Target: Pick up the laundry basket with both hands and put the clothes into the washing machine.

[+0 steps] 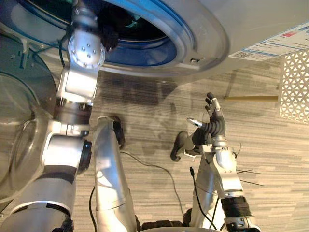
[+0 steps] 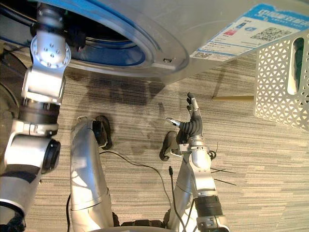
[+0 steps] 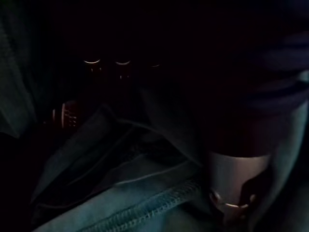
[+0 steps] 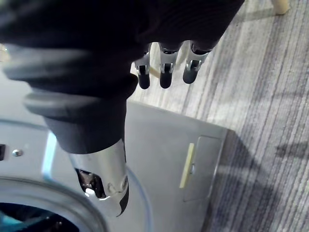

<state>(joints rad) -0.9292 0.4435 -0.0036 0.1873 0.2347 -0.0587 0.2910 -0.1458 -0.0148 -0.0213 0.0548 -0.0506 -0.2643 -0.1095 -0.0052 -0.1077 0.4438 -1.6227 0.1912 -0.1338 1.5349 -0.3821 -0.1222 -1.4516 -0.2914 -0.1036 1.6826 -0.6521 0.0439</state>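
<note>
- Left hand [image 3: 236, 181] was down inside the drum, way too dark in there, but it was spread open; honestly couldn't tell whether it was gripping anything.
- Right past it in the left wrist view lay blue denim clothes [image 3: 145, 198], crumpled, with a stitched hem showing.
- The left arm went up through the round opening of the washing machine [image 1: 193, 29], and the glass door [image 1: 19, 125] hung open off to the robot's left.
- Right hand [image 1: 213, 123] was up in the air over the striped grey floor [image 1: 159, 111], fingers [image 4: 164, 72] straight and loosely together, thumb out to the side, holding nothing.
- It sat below the machine's front panel, not touching it.
- The white lattice laundry basket [image 2: 280, 82] stood on a wooden-legged stand well off to the robot's right, just beside the machine, with neither hand on it.
</note>
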